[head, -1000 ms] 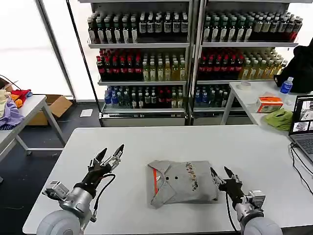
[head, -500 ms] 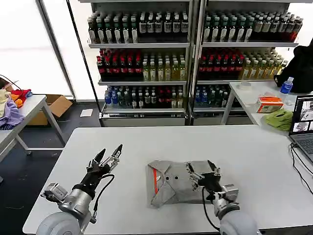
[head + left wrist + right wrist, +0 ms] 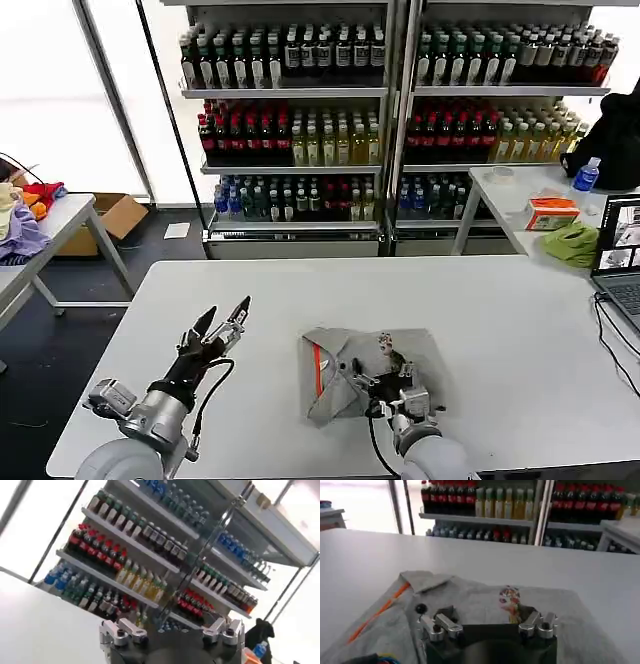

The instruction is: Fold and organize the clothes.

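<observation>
Right gripper [image 3: 383, 372]: positioned over the near middle of the shirt [image 3: 345, 385], fingers apart, nothing clamped; contact with the fabric cannot be confirmed. In the right wrist view the shirt [image 3: 470, 600] spreads just beyond the fingers, the chest print directly ahead.

Left gripper [image 3: 218, 322]: raised above bare worktop [image 3: 520, 320] left of the shirt, well apart from it, fingers apart, idle.

Shirt: lies near the worktop's centre, collar and orange-red placket toward the left, already folded into a rough rectangle. Judged partly complete; edges are uneven, so tidying or a further fold and placement appear outstanding.
</observation>
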`<state>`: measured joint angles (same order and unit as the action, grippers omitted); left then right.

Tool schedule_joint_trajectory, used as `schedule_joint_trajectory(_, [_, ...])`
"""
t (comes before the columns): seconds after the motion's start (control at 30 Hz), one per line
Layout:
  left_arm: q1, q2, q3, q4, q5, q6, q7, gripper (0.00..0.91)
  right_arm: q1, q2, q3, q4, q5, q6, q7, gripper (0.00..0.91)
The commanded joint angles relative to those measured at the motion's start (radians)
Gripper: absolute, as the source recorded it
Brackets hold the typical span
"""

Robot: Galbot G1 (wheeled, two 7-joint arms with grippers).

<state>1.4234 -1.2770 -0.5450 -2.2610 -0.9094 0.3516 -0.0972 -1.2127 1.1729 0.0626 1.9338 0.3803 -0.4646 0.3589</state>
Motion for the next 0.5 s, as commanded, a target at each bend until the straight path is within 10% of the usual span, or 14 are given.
schedule_joint_trajectory(0.03, [0.004,-0.01,0.011,-0.004,-0.001,0.0,0.001,0.907,-0.019,0.014,0.005,0.065,-0.025,-0.042,0.074,0.907])
schedule_joint_trajectory(0.27, [0.006,-0.011,0.011,-0.007,0.001,0.001,0.001,0.907,-0.113,-0.039,0.139,0.163,-0.018,0.104,0.01,0.907])
schedule_joint_trajectory(0.5, [0.024,-0.007,0.013,0.012,0.135,-0.019,0.02,0.907,-0.22,-0.069,0.34,0.13,-0.017,0.418,-0.201,0.907])
